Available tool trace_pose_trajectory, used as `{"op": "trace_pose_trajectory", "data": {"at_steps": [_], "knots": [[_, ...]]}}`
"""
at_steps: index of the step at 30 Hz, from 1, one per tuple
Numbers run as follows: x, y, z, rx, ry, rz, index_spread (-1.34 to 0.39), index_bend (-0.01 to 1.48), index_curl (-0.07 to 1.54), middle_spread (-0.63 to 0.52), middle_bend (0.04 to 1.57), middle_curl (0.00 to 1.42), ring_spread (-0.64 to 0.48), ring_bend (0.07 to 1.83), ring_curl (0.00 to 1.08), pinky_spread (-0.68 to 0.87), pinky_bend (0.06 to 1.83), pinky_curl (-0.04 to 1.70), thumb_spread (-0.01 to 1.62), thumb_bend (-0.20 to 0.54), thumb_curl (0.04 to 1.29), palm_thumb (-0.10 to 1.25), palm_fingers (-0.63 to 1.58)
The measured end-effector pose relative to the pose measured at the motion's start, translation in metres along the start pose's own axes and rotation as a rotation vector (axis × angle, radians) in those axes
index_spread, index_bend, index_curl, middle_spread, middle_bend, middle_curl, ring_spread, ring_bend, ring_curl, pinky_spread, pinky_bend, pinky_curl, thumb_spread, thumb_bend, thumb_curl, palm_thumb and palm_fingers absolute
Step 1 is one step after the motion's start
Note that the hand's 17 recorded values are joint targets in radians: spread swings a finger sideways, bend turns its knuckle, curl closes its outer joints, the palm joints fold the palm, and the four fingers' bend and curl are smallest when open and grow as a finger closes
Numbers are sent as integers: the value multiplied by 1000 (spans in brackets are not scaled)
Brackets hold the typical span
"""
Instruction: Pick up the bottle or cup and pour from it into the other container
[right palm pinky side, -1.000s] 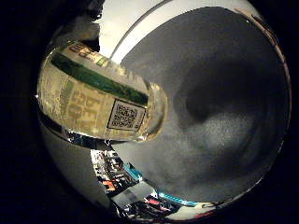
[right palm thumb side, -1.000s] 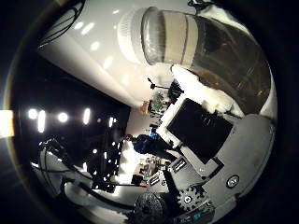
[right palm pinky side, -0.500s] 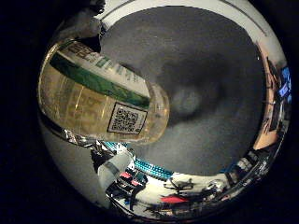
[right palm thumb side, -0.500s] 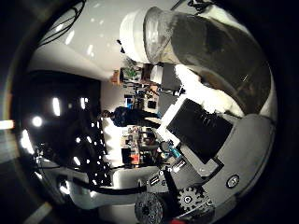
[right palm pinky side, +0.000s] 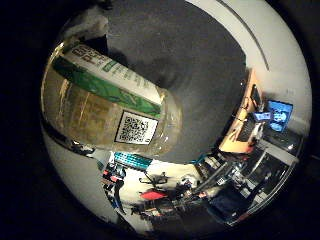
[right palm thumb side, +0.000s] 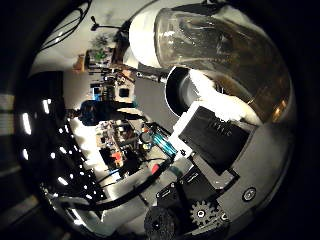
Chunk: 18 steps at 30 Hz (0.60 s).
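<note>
A clear plastic bottle (right palm pinky side: 105, 100) with a green and white label and yellowish liquid fills much of the right little finger side palm view, close to the palm. The right thumb side palm view shows its upper part (right palm thumb side: 225, 50) and white cap (right palm thumb side: 148, 35). My right hand (right palm thumb side: 215, 150) is shut on the bottle, with white and black fingers (right palm thumb side: 222, 102) curled against its side. The bottle is held off the grey table (right palm pinky side: 190, 55).
The grey table has a white edge (right palm pinky side: 262, 55). Beyond it is a room with shelves, clutter and a lit screen (right palm pinky side: 277, 113). Ceiling lights and more clutter (right palm thumb side: 110, 110) show in the thumb side view.
Both pictures have swung round, so the hand has turned with the bottle. The bottle stays fixed against the palm. Less of the grey table shows now and more of the room.
</note>
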<state>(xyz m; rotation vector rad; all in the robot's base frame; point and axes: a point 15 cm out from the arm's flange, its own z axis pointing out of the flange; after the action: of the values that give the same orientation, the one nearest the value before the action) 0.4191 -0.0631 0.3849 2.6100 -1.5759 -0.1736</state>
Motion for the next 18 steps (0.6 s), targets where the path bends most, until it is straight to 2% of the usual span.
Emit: {"op": "trace_pose_trajectory", "data": {"at_steps": [18], "knots": [[-31,-14,-28,-240,483,-84,-173,1209,782,-112,1399,751,-241,1279,899,-226,1251,1053,524,-20,963,1045,1105]]}}
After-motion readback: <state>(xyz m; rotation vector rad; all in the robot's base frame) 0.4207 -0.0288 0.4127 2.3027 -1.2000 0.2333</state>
